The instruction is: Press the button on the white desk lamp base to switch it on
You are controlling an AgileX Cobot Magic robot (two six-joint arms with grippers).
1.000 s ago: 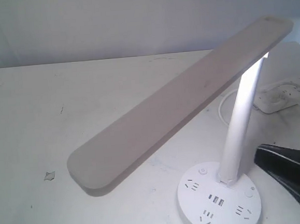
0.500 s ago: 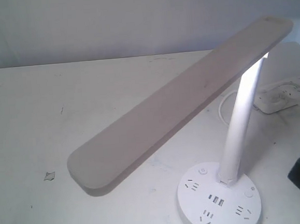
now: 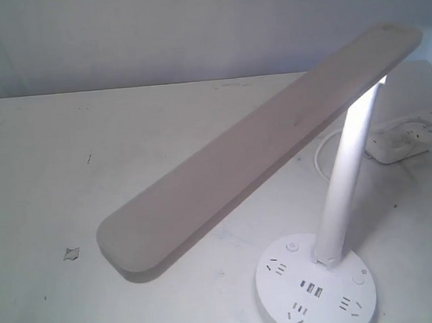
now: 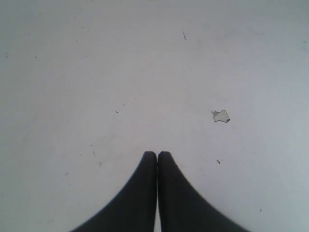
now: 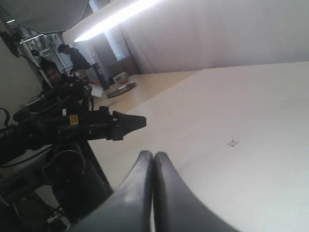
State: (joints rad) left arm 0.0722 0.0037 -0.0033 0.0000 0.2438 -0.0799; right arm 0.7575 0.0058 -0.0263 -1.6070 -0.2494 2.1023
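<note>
Both pinched together, left end effector point(image 4: 157, 155) & right end effector point(image 5: 153, 155) are clear of near-right lamp base point(image 3: 317, 308), as lamp point(image 3: 260, 152) glows, press prob. done.

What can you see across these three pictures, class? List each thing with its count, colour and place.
desk lamp: one, white, on the table's right, head slanting over the middle
lamp base: one, white, front right of the table
power strip: one, white, far right, behind the lamp
cable: one, white, beside the power strip
scrap: one, greyish, front left of the table
table: one, white
people: two, dark, far background
left pincer: one, black, shut, above the table
right pincer: one, black, shut, above the table
</note>
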